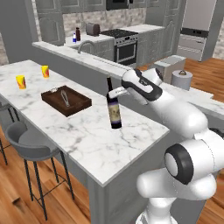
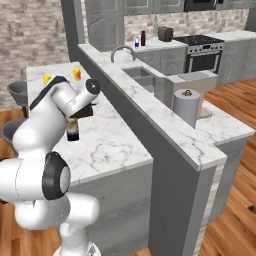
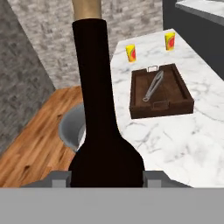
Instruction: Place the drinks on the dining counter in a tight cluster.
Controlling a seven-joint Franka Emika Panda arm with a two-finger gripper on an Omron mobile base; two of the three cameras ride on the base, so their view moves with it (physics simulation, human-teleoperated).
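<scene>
surface (image 1: 87, 140): long white marble slab, runs upper left to lower centre of the left base view. This is the target for the cluster.
arm (image 1: 183, 118): comes in from the lower right of the left base view, wrist level with the wine bottle's neck.
tray (image 1: 66, 101): dark wood, left of centre on the surface, tongs lying in it. Not part of the job; well apart from the bottle.
wine bottle (image 1: 114, 109): upright, centre of the left base view, base looks down on the surface near its right edge. Counts as drink one of three, roughly placed.
fingers (image 3: 107, 177): held well apart, one on each side of the wine bottle at its shoulder in the hand view, so it reads as gripped, not released.
maroon bottle (image 2: 143, 38): upper centre of the right base view, on the far worktop by the brick wall. Not yet moved.
water bottle (image 2: 136, 42): just beside the maroon one, to its left, same worktop. Not yet moved.
cups (image 1: 33, 76): two orange-yellow ones, upper left of the left base view, on the surface. Ignore.
progress: about a third, my read. One bottle at the surface, pending release.
left: let go, fetch the other two from the far worktop, set them close against the wine bottle. No cluster yet.
</scene>
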